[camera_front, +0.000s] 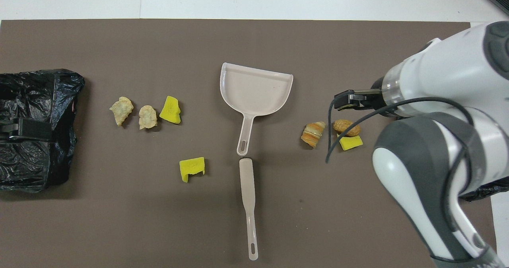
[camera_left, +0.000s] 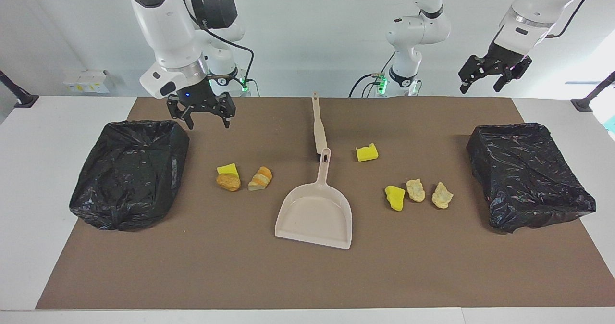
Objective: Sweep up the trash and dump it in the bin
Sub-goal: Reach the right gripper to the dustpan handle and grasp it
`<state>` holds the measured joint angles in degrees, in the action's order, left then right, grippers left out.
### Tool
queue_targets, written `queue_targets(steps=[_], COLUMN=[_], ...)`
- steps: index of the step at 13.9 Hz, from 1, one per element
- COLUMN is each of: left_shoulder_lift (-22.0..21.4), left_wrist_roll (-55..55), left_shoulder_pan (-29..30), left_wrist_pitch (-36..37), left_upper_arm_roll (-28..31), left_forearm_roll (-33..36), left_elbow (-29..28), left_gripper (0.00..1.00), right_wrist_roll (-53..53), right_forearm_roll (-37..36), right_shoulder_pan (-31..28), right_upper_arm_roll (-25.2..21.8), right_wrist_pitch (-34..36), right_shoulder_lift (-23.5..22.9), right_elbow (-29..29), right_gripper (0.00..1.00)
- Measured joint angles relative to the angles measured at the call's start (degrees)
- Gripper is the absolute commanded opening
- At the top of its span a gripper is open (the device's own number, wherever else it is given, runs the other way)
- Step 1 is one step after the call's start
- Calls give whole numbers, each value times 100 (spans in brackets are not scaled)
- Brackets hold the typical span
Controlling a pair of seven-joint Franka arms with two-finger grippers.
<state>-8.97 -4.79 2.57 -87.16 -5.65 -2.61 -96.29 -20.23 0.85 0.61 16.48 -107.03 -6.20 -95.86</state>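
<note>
Trash lies in two groups on the brown mat. A yellow sponge chunk (camera_left: 227, 169), a brown bread piece (camera_left: 228, 182) and a striped bread piece (camera_left: 261, 178) lie beside the bin (camera_left: 129, 172) at the right arm's end. Two beige lumps (camera_left: 415, 190) (camera_left: 442, 195) and two yellow chunks (camera_left: 395, 197) (camera_left: 367, 152) lie toward the other bin (camera_left: 528, 175). Between the groups sit the beige dustpan (camera_left: 314, 213) and, at its handle end, the brush (camera_left: 318, 124). My right gripper (camera_left: 202, 115) hangs open and empty over the mat by its bin's corner. Open and empty too, my left gripper (camera_left: 492, 76) waits high over its own bin.
Both bins are lined with black bags. In the overhead view the right arm (camera_front: 437, 140) covers most of its bin, while the dustpan (camera_front: 256, 89) and brush (camera_front: 248, 204) lie in line. White table (camera_left: 48, 122) borders the mat.
</note>
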Motion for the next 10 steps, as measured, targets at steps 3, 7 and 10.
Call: queue_targets(steps=[3,7,10], left_shoulder_lift=[0,0,0], left_wrist_roll=[0,-1,-1], left_shoulder_pan=[0,0,0], left_wrist_pitch=[1,2,2], left_upper_arm_roll=[-5,-7,-7], left_forearm_roll=[0,0,0], left_elbow=[0,0,0], left_gripper=[100,100,100], right_wrist_roll=[-890,-1770,-2515], right_forearm_roll=[-11,-170,-582], right_shoulder_pan=[590,1205,1655], right_upper_arm_roll=[20,17,17], right_wrist_pitch=[-770,-1466,-1780], right_shoulder_lift=[-497,-1056,-1448], right_elbow=[-13,2,14], right_gripper=[100,100,100])
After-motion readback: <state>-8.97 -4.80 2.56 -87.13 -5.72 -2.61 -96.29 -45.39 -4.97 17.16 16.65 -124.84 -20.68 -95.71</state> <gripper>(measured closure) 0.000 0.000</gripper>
